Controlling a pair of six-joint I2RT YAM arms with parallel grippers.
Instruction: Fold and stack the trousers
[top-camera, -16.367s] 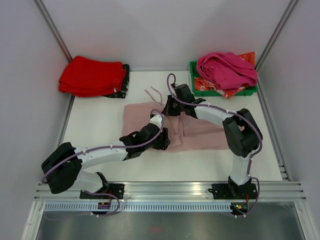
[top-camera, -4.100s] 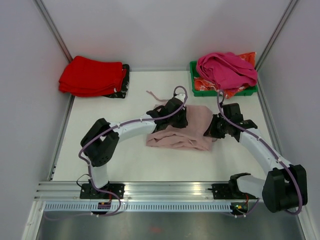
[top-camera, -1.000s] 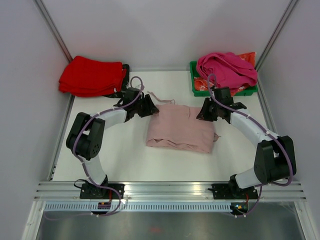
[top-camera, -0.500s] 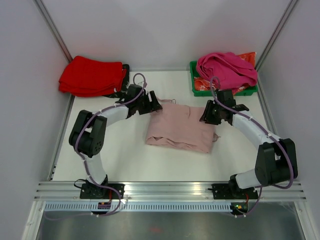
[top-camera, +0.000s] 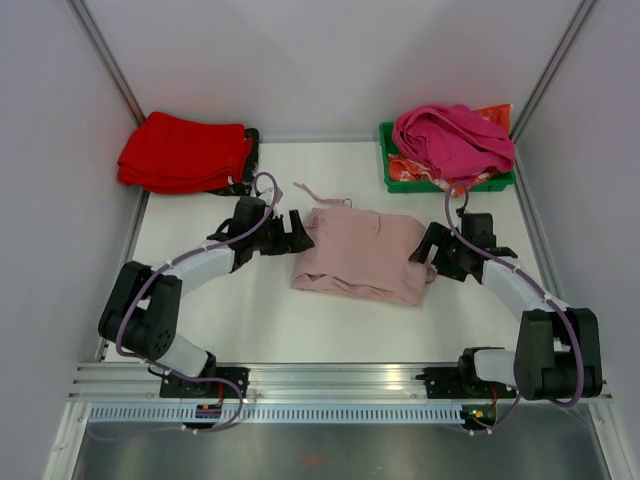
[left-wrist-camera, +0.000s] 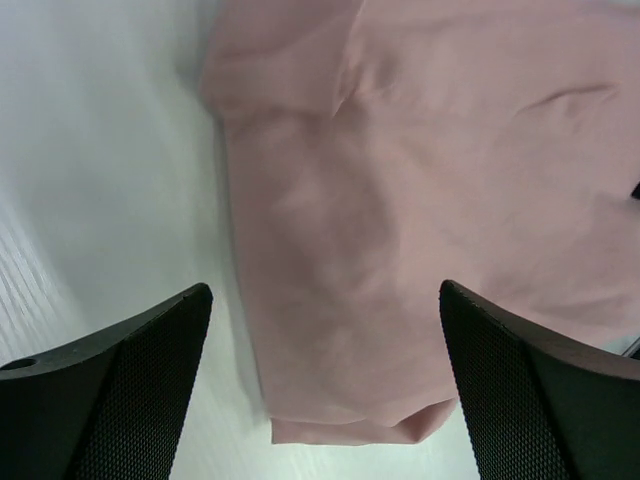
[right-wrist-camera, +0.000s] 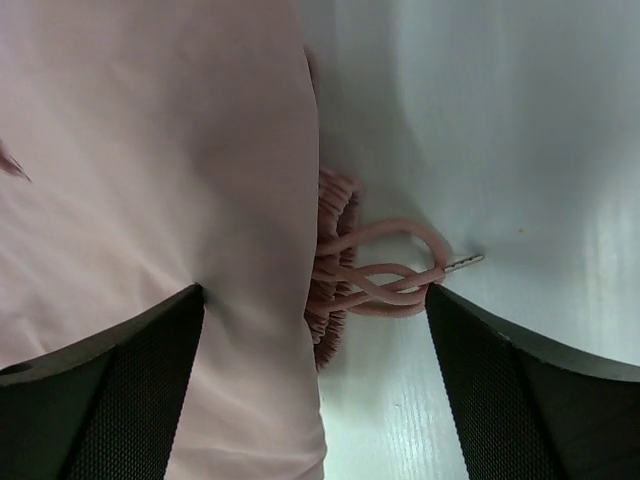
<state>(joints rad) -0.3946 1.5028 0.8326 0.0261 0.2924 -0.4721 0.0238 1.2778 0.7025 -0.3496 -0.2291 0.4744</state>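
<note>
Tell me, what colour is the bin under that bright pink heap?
The bin is green, clearest in the top external view.

1. The white desk (top-camera: 220, 310) is carrying three items.
2. The folded trousers (top-camera: 360, 255) are lying at its centre, with one cord (top-camera: 320, 195) trailing toward the far edge.
3. The red folded garments (top-camera: 185, 152) are resting far left; a green bin (top-camera: 386, 150) is sitting far right.

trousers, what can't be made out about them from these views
Top view: how many layers the trousers hold; the top layer covers the rest.
Left wrist view: their far edge, cut off by the frame.
Right wrist view: where the drawstring cord starts; it runs under the fabric.
</note>
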